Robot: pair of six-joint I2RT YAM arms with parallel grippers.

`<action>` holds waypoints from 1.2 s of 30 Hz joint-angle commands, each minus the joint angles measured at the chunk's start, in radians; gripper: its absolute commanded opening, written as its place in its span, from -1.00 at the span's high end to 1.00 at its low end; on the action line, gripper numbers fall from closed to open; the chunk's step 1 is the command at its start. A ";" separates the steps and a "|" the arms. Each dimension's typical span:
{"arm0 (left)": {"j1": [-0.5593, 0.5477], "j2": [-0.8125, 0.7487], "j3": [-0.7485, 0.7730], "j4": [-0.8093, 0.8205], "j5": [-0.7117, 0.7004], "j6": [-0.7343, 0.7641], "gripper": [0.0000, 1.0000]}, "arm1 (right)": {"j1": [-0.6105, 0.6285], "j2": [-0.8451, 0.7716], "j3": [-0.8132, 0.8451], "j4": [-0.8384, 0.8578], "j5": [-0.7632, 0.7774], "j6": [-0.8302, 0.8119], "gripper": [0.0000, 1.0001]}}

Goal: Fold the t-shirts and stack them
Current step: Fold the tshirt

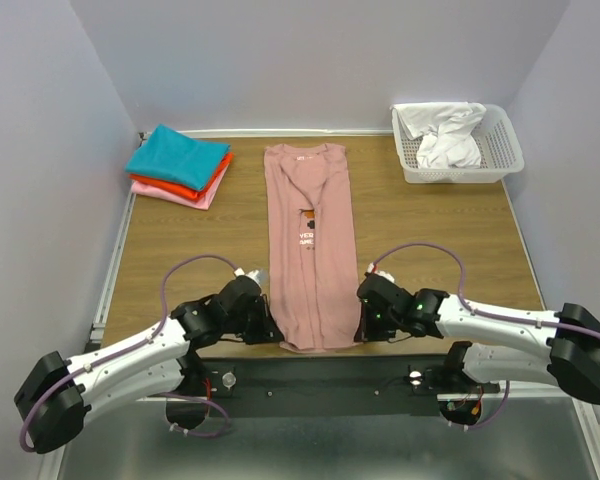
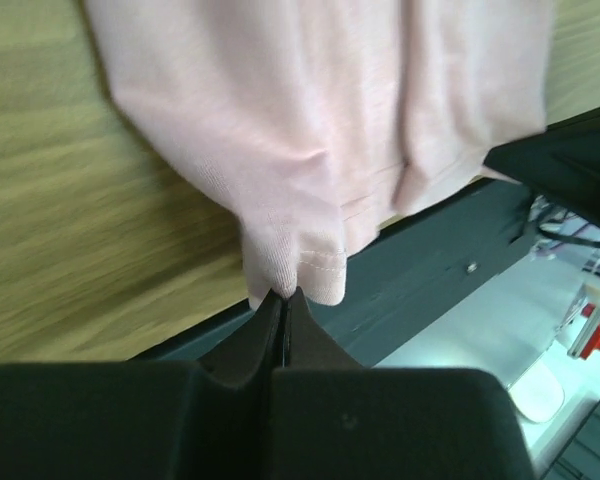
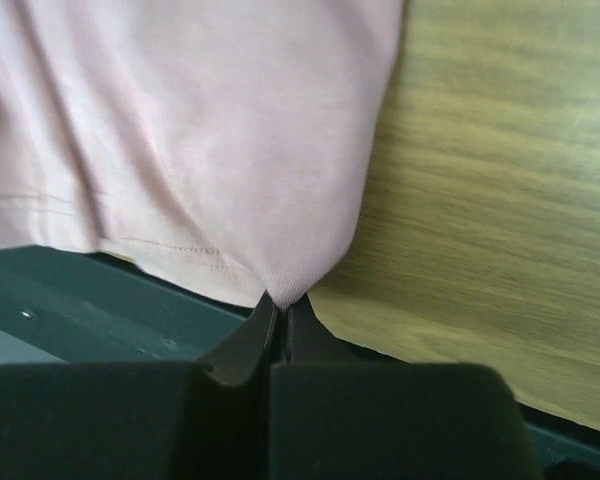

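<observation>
**Position.** The pink t-shirt (image 1: 310, 240) lies flat on the desk (image 1: 430, 230), lengthwise down the middle. Its collar is at the far end and its hem is at the near edge, between the two arms. Both sides are folded inward, so it forms a long narrow strip. White chest text shows in the gap at centre.

**Grip.**
- The left fingers (image 2: 260, 345) are clenched on the left hem corner. The wrist view shows the stitched edge bunched right at the tips.
- The right fingers (image 3: 305, 345) are clenched on the right hem corner, with a small peak of cloth pinched between them.
- Both pinches look shallow, with only the very corner inside.

**Handling (judged).**
- The shirt is light, limp cotton with no stiffness. It will likely sag between the two holds and drag on the wood if lifted low.
- The folded-in layers may slip apart. I cannot tell how many layers each pinch catches.
- It is not fragile and not slippery, though a shallow pinch could pull free under a jerk.
- The two hem corners seem the right places to hold, since the seam gives a thicker edge there.
- The next move calls for a release on both sides, leaving the hem at the near edge.

**Elsewhere.** A folded stack sits at the far left: the teal tee (image 1: 177, 155) on the orange-red tee (image 1: 185, 186) on the folded pink tee (image 1: 202, 197). The white basket (image 1: 505, 150) at the far right holds white cloth (image 1: 445, 135).
</observation>
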 commanded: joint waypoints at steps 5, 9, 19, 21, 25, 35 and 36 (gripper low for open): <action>-0.003 0.040 0.129 0.074 -0.183 0.015 1.00 | -0.001 -0.041 0.126 -0.012 0.255 -0.053 0.98; 0.013 0.114 0.258 0.036 -0.353 0.049 1.00 | -0.001 -0.021 0.219 0.008 0.448 -0.055 0.98; 0.121 0.208 0.404 0.143 -0.511 0.149 1.00 | -0.039 0.122 0.373 0.115 0.689 -0.133 0.98; 0.165 0.231 0.419 0.168 -0.511 0.169 1.00 | -0.073 0.146 0.406 0.138 0.703 -0.164 0.98; 0.236 0.307 0.456 0.252 -0.442 0.268 1.00 | -0.134 0.217 0.442 0.202 0.638 -0.225 0.99; 0.343 0.511 0.576 0.335 -0.370 0.365 1.00 | -0.269 0.380 0.568 0.278 0.490 -0.297 0.99; 0.349 0.528 0.585 0.338 -0.361 0.373 1.00 | -0.278 0.392 0.577 0.282 0.480 -0.300 0.99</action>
